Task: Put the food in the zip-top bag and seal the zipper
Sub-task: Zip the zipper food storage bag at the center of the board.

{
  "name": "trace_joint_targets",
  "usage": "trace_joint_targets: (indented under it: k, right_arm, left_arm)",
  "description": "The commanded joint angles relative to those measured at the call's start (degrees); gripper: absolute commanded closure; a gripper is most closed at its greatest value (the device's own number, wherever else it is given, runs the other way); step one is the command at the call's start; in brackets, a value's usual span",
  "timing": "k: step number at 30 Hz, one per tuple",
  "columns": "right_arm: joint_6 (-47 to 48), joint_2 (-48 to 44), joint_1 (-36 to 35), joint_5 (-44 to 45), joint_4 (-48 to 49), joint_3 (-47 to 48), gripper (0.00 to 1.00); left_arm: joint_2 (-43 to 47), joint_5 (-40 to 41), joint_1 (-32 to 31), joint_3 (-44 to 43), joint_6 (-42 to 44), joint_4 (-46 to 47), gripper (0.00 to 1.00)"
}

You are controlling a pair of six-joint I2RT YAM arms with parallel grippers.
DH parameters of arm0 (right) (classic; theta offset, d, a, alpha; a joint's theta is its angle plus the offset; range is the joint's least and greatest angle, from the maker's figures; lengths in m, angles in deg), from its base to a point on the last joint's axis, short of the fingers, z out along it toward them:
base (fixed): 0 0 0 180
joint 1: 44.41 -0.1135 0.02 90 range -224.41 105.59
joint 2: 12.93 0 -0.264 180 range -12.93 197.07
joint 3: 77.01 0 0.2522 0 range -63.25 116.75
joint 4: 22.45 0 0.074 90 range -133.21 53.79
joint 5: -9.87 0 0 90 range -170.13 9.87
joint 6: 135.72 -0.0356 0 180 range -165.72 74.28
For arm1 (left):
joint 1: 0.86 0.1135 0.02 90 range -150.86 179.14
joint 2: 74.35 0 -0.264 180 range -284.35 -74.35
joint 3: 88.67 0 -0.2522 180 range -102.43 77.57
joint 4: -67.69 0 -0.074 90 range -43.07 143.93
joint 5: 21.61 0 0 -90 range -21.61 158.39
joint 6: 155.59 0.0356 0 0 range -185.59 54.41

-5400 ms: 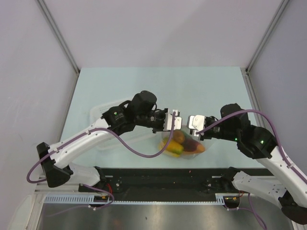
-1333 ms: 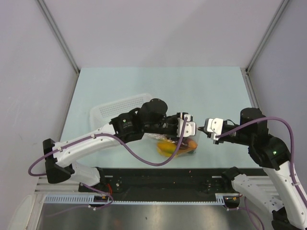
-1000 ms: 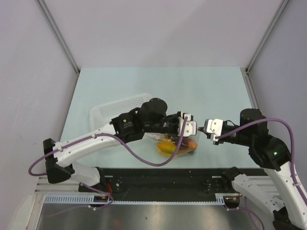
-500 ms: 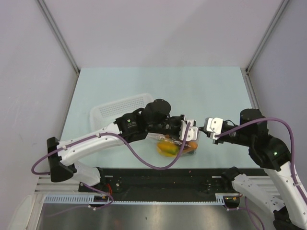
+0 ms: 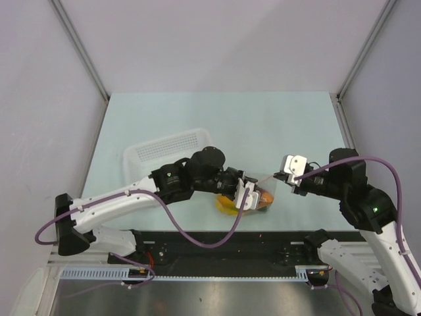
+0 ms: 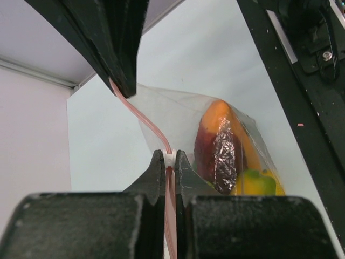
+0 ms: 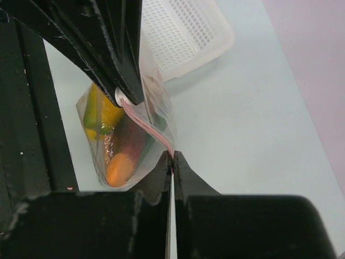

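Note:
The zip-top bag (image 5: 262, 195) hangs between both grippers near the table's front edge, holding the food (image 5: 229, 203): orange, reddish-brown, yellow and green pieces (image 6: 223, 145). My left gripper (image 5: 248, 193) is shut on the pink-red zipper (image 6: 141, 121) at its white slider (image 6: 170, 158). My right gripper (image 5: 285, 176) is shut on the zipper's other end (image 7: 171, 152). The strip is pulled taut between them (image 5: 266, 179). In the right wrist view the bag (image 7: 121, 156) hangs below the left fingers (image 7: 108, 48).
The white slotted basket (image 5: 164, 148) lies on the table behind the left arm and shows at the top of the right wrist view (image 7: 183, 27). The black front rail (image 5: 217, 243) runs just below the bag.
My left gripper has slid along the zipper, away from the right gripper. The right gripper has held its end, shifting only slightly. The strip between them is longer.

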Motion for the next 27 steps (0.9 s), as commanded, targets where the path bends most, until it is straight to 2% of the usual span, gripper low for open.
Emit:
trace_joint_targets:
  k: [1,16,27]
  right_arm:
    - [-0.85,-0.61,2.43,1.85,5.57,0.62,1.00]
    - [1.97,-0.09,11.22,-3.34,5.66,0.00,1.00]
    - [3.55,0.26,14.48,-5.10,5.57,0.18,1.00]
  left_arm:
    - [3.32,0.61,0.12,3.29,3.55,-5.28,1.00]
    - [9.21,1.49,3.45,9.01,4.87,-9.41,1.00]
    - [15.01,2.11,4.60,13.40,3.73,-13.10,1.00]
